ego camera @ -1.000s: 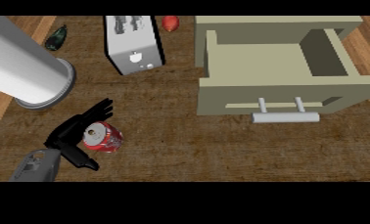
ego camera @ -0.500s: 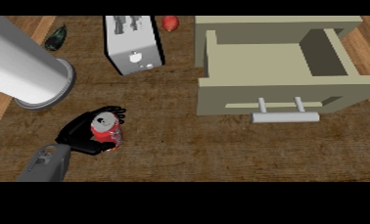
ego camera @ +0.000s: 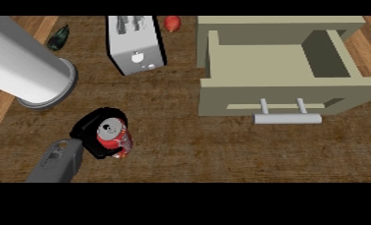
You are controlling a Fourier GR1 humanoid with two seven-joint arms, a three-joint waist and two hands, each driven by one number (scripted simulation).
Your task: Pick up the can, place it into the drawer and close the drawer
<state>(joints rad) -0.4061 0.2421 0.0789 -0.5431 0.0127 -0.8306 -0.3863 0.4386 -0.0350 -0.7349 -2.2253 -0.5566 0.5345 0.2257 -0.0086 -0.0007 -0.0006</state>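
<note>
You are at the grabbing step. Your left hand (ego camera: 92, 133) is low on the left of the bench (ego camera: 217, 155), with its black fingers curled round the red can (ego camera: 114, 137). The can sits inside the hand, silver top showing. Next, I think you must lift it and carry it up and to the right. There the drawer (ego camera: 279, 79) waits, pulled open, its handle (ego camera: 287, 118) facing you. Your right hand does not show.
</note>
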